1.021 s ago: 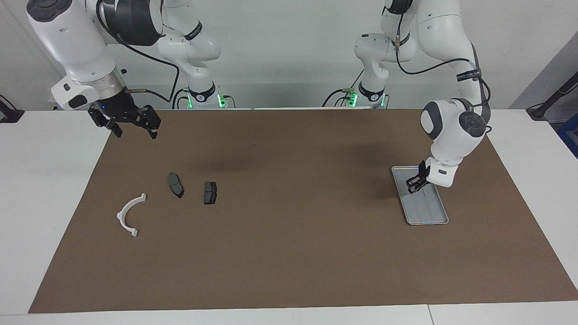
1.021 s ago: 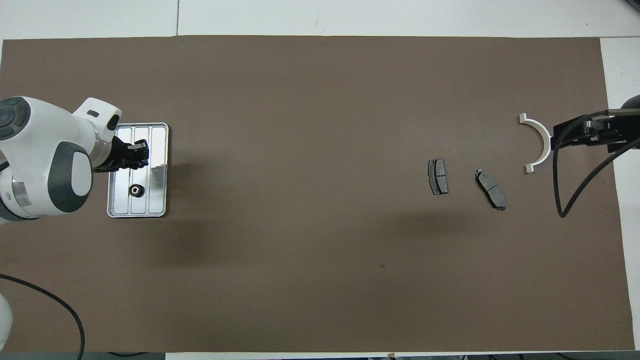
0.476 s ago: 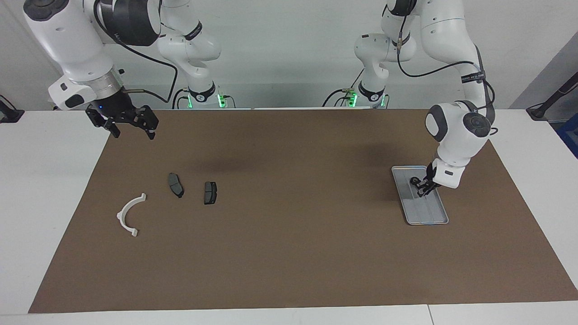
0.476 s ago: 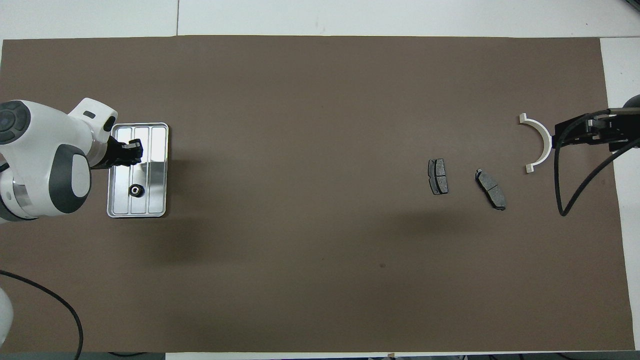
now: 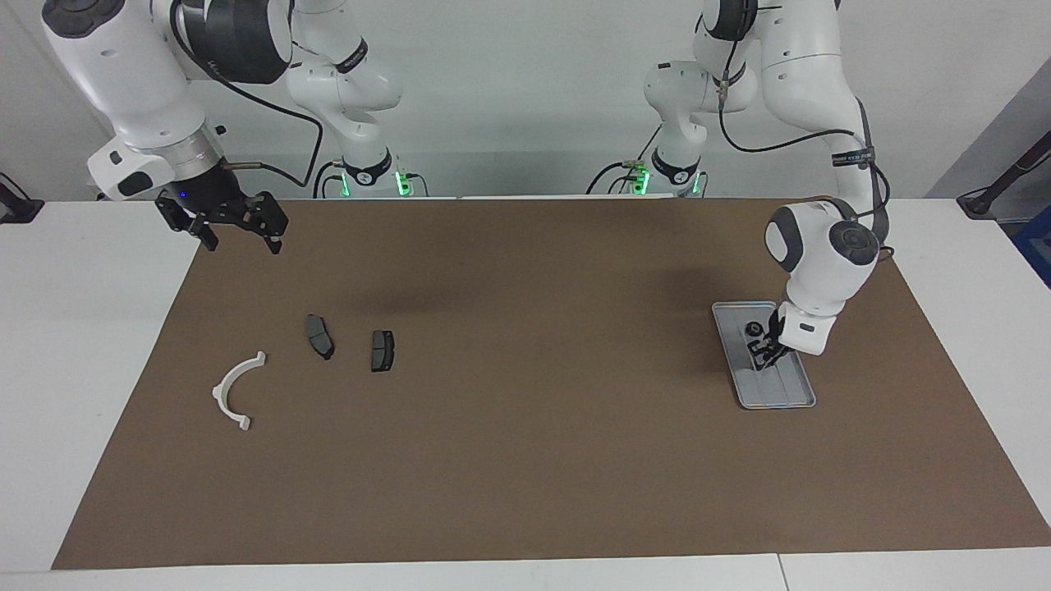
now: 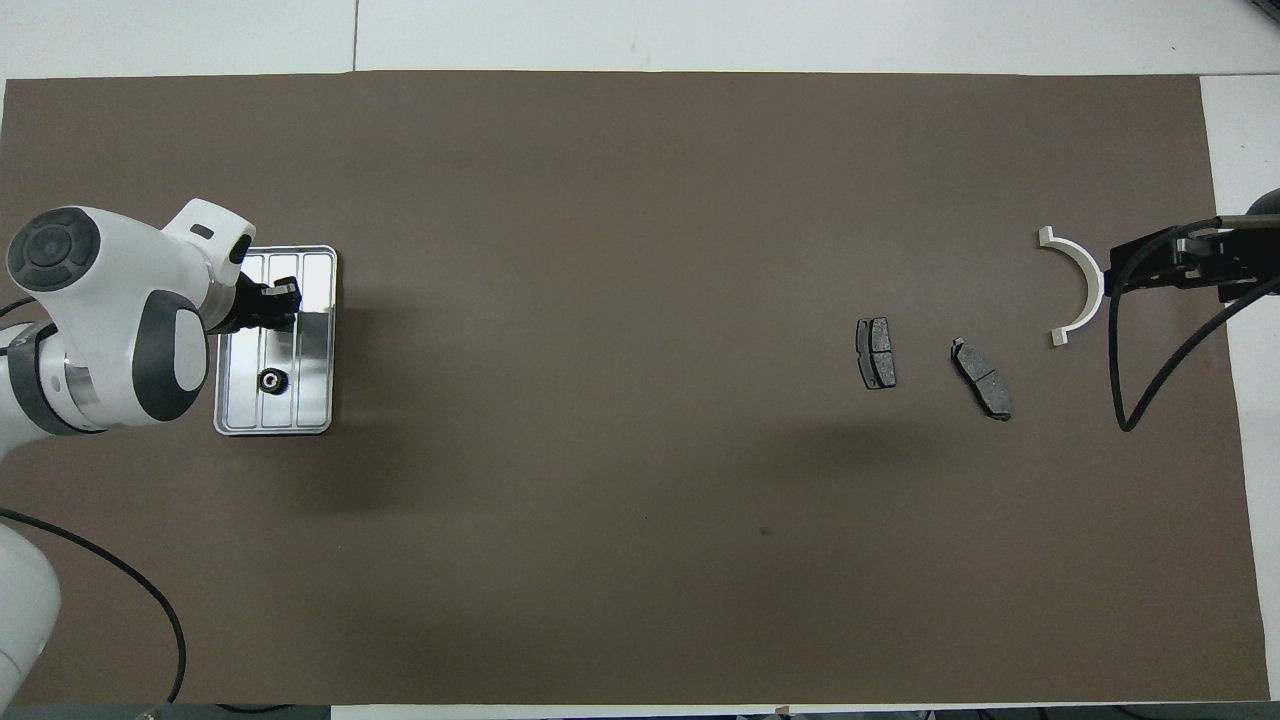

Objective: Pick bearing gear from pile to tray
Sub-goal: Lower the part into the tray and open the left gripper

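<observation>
A black bearing gear (image 6: 271,380) (image 5: 752,328) lies in the silver tray (image 6: 316,282) (image 5: 784,392) at the left arm's end of the mat. My left gripper (image 5: 764,351) (image 6: 278,302) hangs low over the tray's middle, shut; I cannot see whether anything sits between its tips. The pile, a white half-ring bracket (image 5: 232,387) (image 6: 1082,282) and two dark brake pads (image 5: 319,336) (image 5: 382,350), lies at the right arm's end. My right gripper (image 5: 236,232) (image 6: 1150,265) waits open, high over the mat's edge beside the bracket.
The brown mat (image 5: 525,427) covers most of the white table. The right arm's black cable (image 6: 1125,400) hangs over the mat near the bracket. A wide stretch of bare mat separates the pile from the tray.
The left arm's wrist has sunk a little over the tray and its gripper has shifted slightly, uncovering the gear in the facing view. The right gripper and the parts stayed put.
</observation>
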Motion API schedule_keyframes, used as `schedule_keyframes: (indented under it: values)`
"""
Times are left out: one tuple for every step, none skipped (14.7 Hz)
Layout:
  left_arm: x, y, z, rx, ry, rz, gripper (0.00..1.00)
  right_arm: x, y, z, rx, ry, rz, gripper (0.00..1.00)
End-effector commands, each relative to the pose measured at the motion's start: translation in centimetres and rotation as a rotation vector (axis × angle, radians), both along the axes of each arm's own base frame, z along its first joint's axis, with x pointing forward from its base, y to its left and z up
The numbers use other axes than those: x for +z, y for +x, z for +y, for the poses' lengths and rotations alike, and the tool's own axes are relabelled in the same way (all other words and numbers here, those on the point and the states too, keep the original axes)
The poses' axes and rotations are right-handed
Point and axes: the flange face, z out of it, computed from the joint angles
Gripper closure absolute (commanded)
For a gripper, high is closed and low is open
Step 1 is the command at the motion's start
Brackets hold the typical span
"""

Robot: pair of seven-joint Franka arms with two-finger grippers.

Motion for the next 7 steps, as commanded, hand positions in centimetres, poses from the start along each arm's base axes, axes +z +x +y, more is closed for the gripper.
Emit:
schedule_keyframes:
  values:
    - [-0.4,0.5,-0.2,0.006,0.015,-0.014,1.00,-0.2,0.0,-0.4,0.020,0.014,-0.012,0.00]
    - [-0.5,0.4,-0.2,0.006,0.015,-0.013,1.00,-0.1,0.0,-0.7,0.015,0.014,-0.015,0.00]
    - [-0.5,0.4,-0.2,0.005,0.016,-0.010,1.00,-0.2,0.0,-0.7,0.015,0.014,-0.014,0.00]
    - [-0.7,0.3,-0.1,0.005,0.016,-0.008,0.65,-0.2,0.0,-0.8,0.014,0.014,-0.012,0.00]
    - [-0.6,0.4,0.0,0.007,0.016,-0.008,0.07,-0.2,0.0,-0.7,0.015,0.014,-0.012,0.00]
    - [-0.3,0.5,0.0,0.007,0.017,-0.006,0.00,-0.2,0.0,-0.7,0.015,0.014,-0.012,0.00]
    - [0.5,1.0,0.0,0.006,0.016,-0.011,0.00,-0.2,0.0,-0.6,0.017,0.014,-0.014,0.00]
